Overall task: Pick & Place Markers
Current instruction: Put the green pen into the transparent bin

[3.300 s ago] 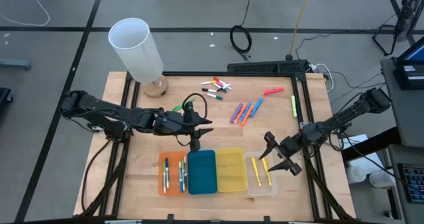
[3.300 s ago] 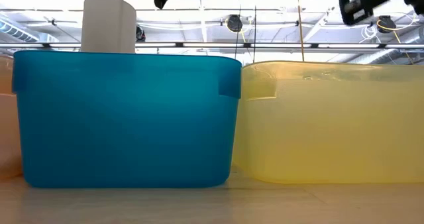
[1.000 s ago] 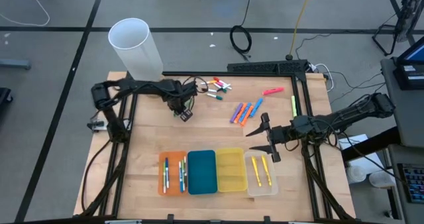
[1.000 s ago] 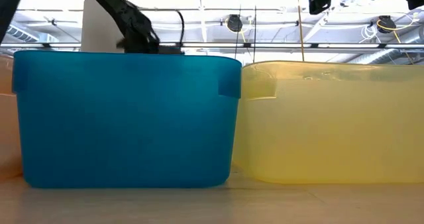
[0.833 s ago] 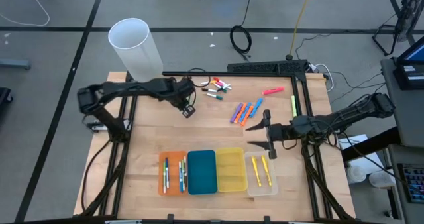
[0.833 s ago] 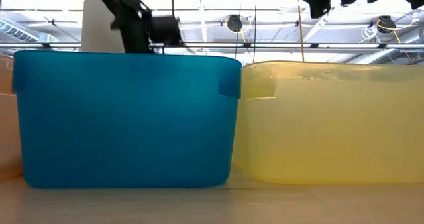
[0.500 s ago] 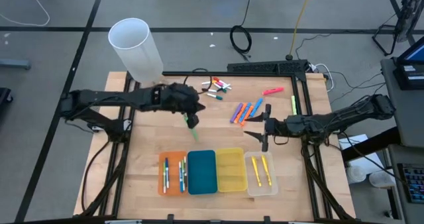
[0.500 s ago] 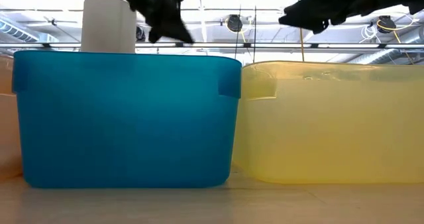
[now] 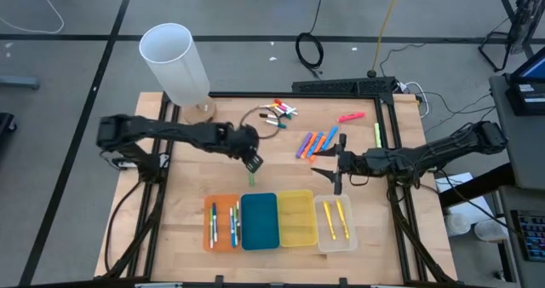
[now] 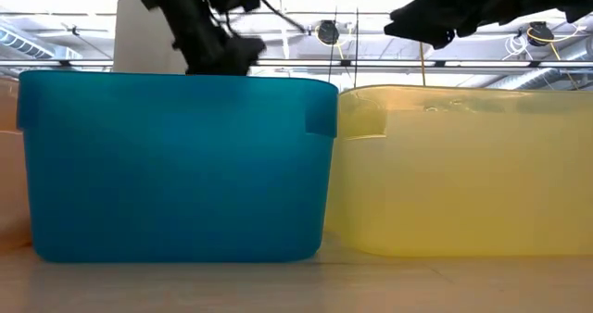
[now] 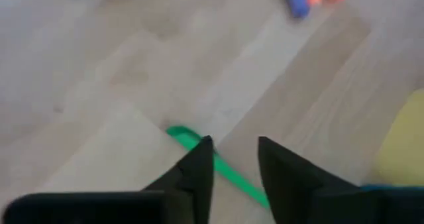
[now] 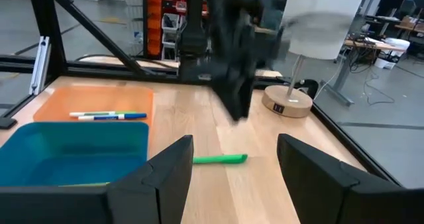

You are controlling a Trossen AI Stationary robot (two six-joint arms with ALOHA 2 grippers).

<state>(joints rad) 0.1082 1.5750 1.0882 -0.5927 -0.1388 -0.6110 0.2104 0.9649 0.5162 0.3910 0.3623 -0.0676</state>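
Here: left tool [image 9: 253,163] low over the bench [image 9: 281,164], fingers apart, green marker [image 9: 252,178] lying loose beneath, just behind the blue tray [image 9: 260,221].
Left arm reaches in from the side. Right tool [image 9: 335,170] hangs mid-bench, fingers spread, empty, near the orange-and-blue markers [image 9: 313,144]. Other markers in the orange tray [image 9: 221,223] and clear tray [image 9: 336,224].

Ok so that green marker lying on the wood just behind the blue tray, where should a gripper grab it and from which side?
Probably at mid-barrel, coming straight down from above. The green marker lies flat on the bare table, clear of the blue tray, so its long sides are free. Set the fingers across its narrow width. The left gripper is right beside it, so it is the handier one.
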